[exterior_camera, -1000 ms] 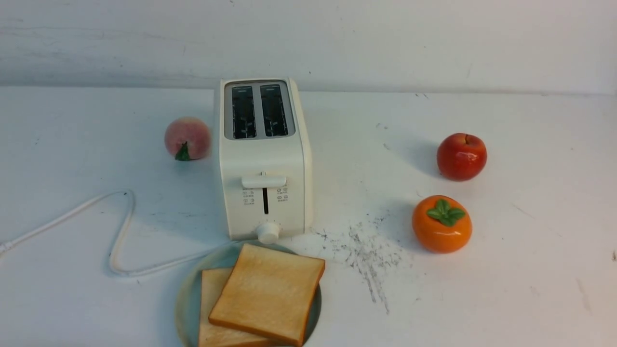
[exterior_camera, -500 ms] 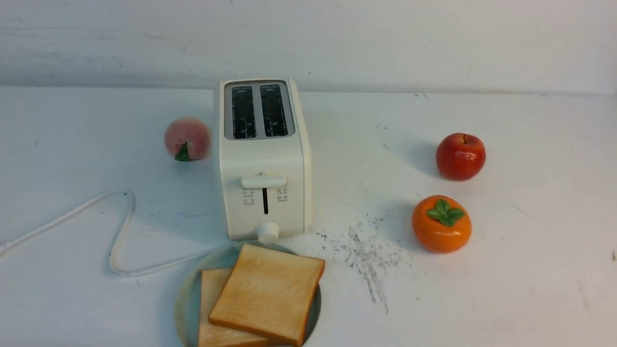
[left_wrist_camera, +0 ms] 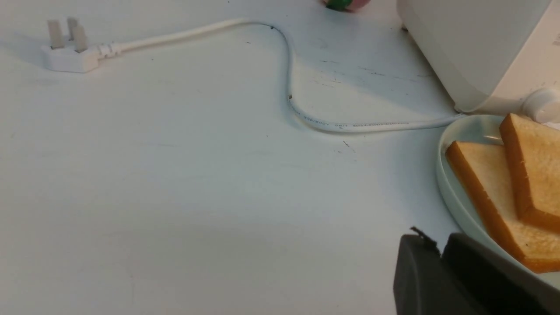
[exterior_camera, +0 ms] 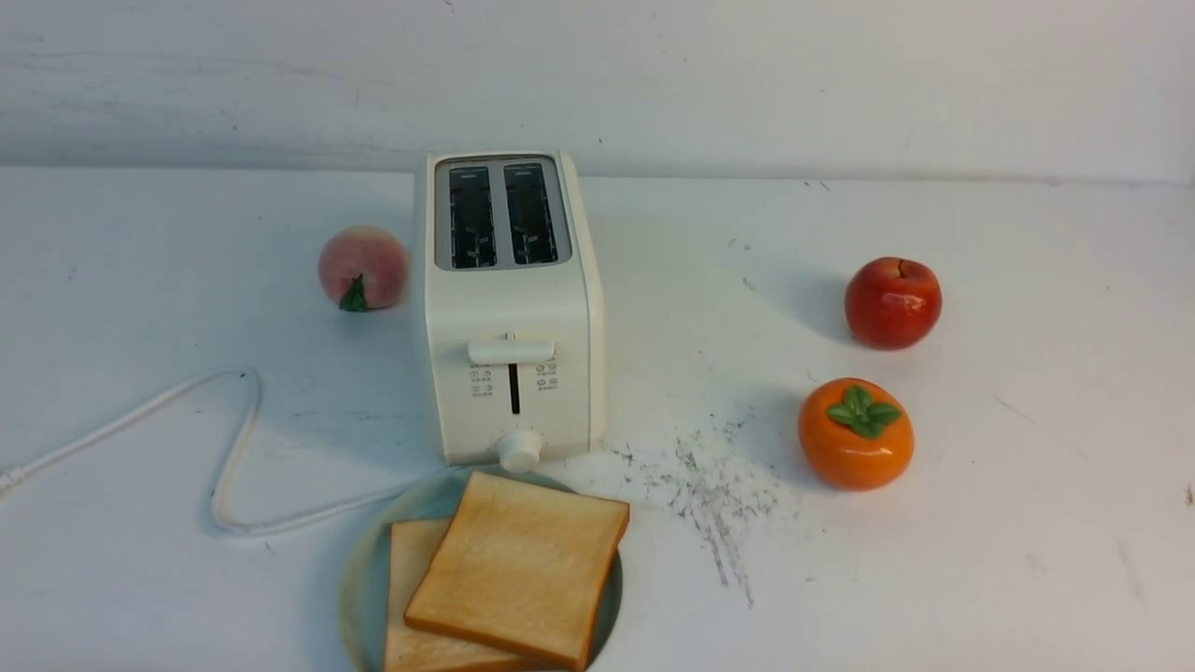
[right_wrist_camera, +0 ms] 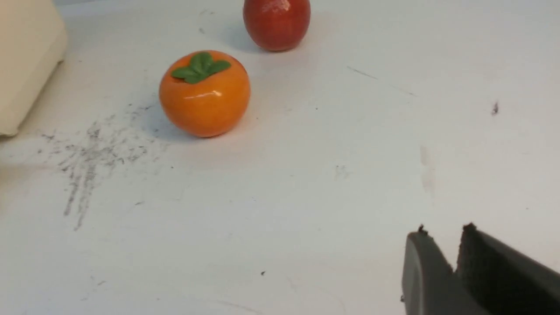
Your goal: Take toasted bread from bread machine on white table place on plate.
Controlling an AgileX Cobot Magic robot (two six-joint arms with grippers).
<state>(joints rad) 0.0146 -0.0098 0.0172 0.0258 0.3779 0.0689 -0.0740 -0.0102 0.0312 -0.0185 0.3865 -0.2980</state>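
Here, the left gripper (left_wrist_camera: 439, 245) shows only in its own wrist view as two dark fingers lying close together with a thin gap between them, holding nothing and hanging just beside the near-left rim of the plate (left_wrist_camera: 450, 192). The right gripper (right_wrist_camera: 442, 245) likewise shows two dark fingers with a narrow notch between their tips, nothing between them, above bare white table (right_wrist_camera: 306, 197); whether either pair counts as parted or closed I cannot tell. Neither arm appears in the front view. On the plate (exterior_camera: 364, 579), at the near edge of the white table (exterior_camera: 980, 523), lie the two slices of toasted bread (exterior_camera: 518, 565), the upper one turned at an angle and overlapping the lower, its far corner just short of the knob (exterior_camera: 519, 450) of the bread machine (exterior_camera: 509, 373). The bread machine stands directly behind the plate, its two slots (exterior_camera: 501, 217) dark and empty and its lever (exterior_camera: 510, 351) up. Its white cord (exterior_camera: 233, 448) loops away to the left and ends in a plug (left_wrist_camera: 70, 54) lying on the table. A peach (exterior_camera: 363, 268) sits just left of the bread machine. Well to the right, a persimmon (exterior_camera: 855, 434) sits nearer and a red apple (exterior_camera: 892, 303) farther back, with grey scuff marks (exterior_camera: 714, 495) between the persimmon and the plate.
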